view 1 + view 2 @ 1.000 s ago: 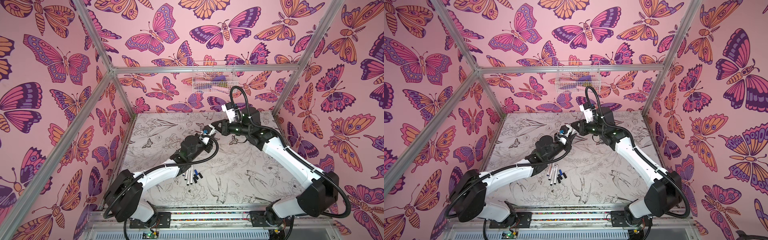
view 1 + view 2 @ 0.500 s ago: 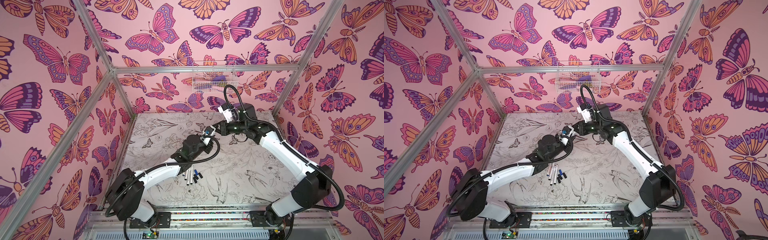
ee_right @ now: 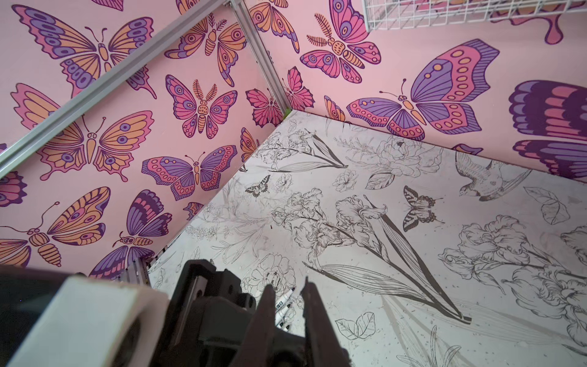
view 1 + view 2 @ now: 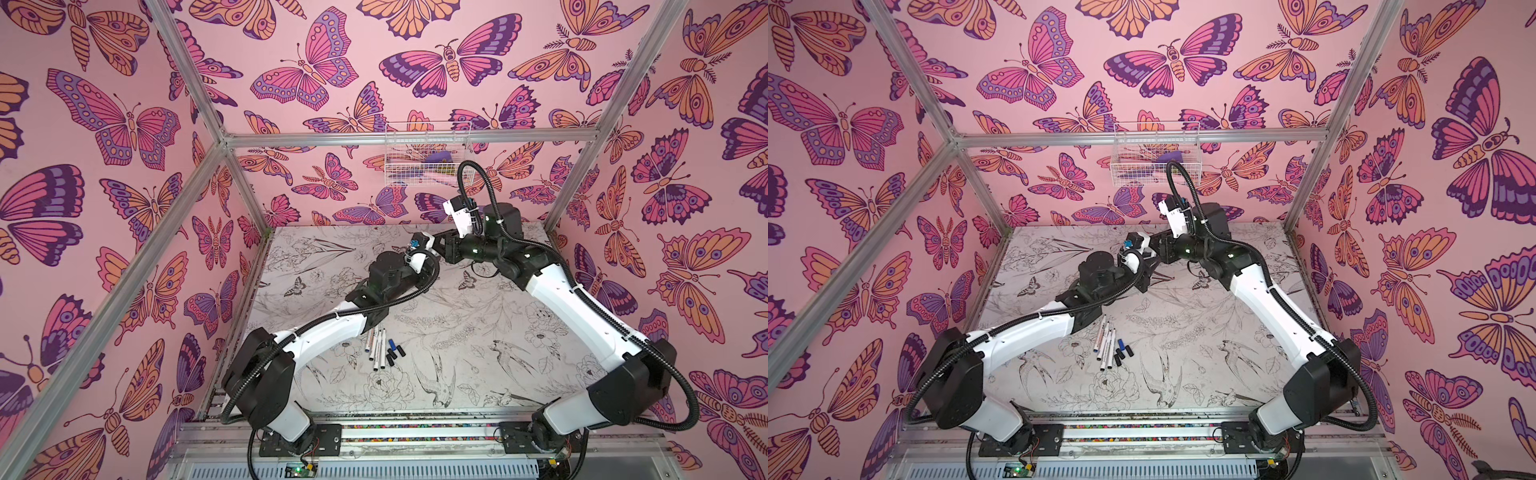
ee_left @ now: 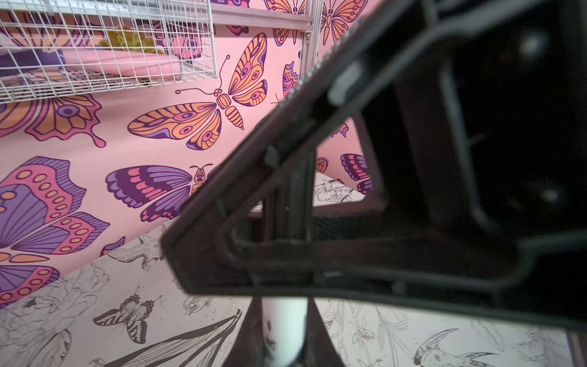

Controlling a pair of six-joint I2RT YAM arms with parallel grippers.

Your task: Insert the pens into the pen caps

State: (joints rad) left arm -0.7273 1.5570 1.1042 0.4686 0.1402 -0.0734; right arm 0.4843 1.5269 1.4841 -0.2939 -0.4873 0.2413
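White pens [image 4: 376,347] lie side by side on the counter [image 4: 478,328], front left, black and blue caps [image 4: 394,352] just beside them. Farther back, raised, the left claw [image 5: 284,306] pinches another pen [image 5: 282,333]; the right claw [image 3: 288,286] is narrow, contents unclear.

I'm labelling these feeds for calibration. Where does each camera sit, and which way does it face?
Top views: high over the near edge, looking down on table, pens, left arm, right arm.
Right wrist: on that arm, facing the table's far left corner; right gripper shows.
Left wrist: facing the wire basket; left gripper clamps a pen, right gripper ahead.
Wrist views share that basket.
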